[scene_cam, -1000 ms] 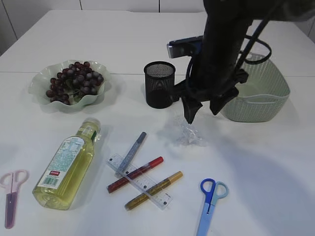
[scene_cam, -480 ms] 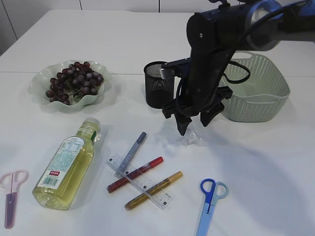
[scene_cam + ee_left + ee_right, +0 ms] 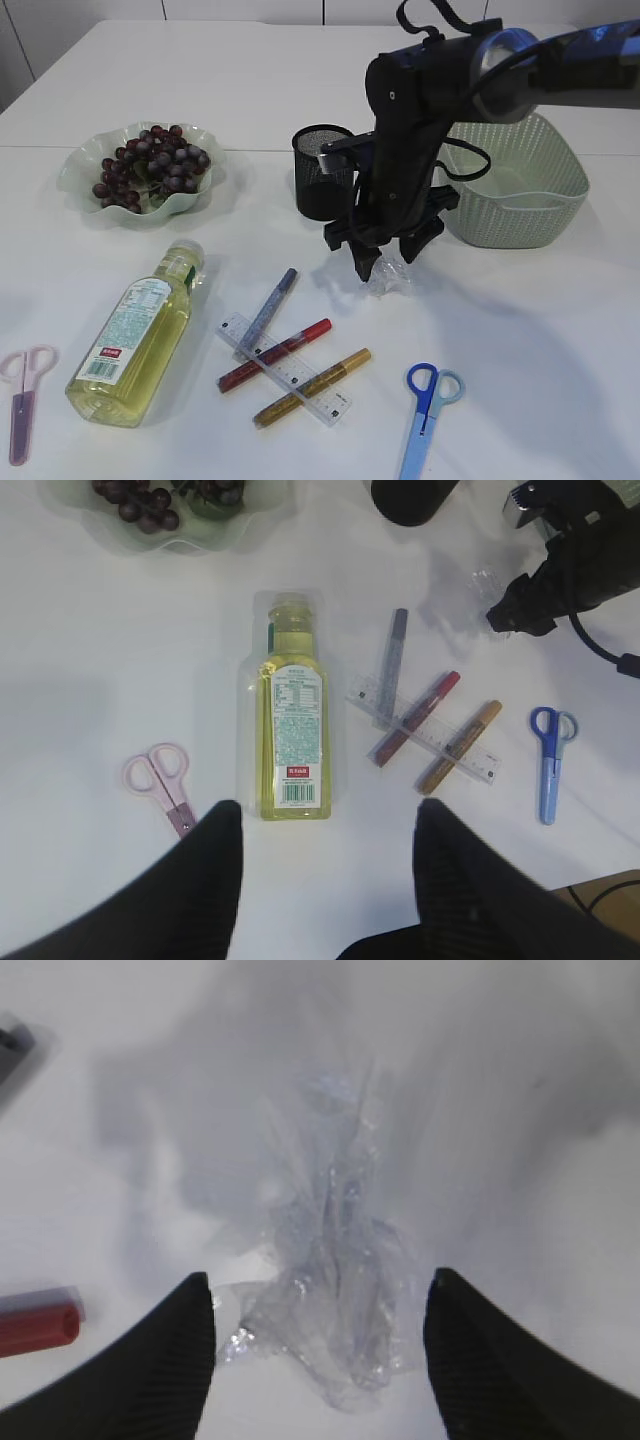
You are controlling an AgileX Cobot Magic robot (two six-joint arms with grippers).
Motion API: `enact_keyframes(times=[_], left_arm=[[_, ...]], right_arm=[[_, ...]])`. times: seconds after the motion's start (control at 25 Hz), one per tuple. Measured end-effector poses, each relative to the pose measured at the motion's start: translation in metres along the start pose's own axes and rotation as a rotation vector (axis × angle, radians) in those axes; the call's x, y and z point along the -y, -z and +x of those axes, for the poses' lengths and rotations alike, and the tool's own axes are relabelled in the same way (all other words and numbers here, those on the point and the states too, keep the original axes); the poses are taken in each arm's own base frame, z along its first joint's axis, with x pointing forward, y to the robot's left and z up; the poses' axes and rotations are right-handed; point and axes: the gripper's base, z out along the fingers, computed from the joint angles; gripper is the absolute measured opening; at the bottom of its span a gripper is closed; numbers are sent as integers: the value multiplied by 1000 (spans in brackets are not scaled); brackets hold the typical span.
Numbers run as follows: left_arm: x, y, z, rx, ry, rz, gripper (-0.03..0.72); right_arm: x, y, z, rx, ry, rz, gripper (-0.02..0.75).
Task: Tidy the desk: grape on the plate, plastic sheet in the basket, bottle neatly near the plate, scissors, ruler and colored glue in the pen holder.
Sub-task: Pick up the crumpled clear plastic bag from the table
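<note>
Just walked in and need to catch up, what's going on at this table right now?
The right gripper hangs open over the crumpled clear plastic sheet, one finger on each side, not yet closed on it. The pale green woven basket meant for it sits just behind. The left gripper hovers open above the desk, holding nothing. The dark grapes already lie on the wavy glass plate. The yellow bottle, both scissors, clear ruler and glue pens remain outside the black mesh pen holder.

Black arm [image 3: 405, 130], looped black cables [image 3: 470, 160], ribbed gripper [image 3: 385, 262]
</note>
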Motion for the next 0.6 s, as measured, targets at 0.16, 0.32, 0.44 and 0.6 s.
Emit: enact_keyframes(times=[0.16, 0.32, 0.44, 0.6], left_arm=[[0, 0, 0, 0, 1, 0, 404], [0, 0, 0, 0, 2, -1, 404], [0, 0, 0, 0, 2, -1, 404], [0, 0, 0, 0, 2, -1, 404]], right_arm=[[0, -6, -1, -8, 4, 8, 511], [1, -15, -1, -27, 7, 13, 511], [0, -20, 0, -38, 8, 13, 511], [0, -20, 0, -38, 8, 13, 511]])
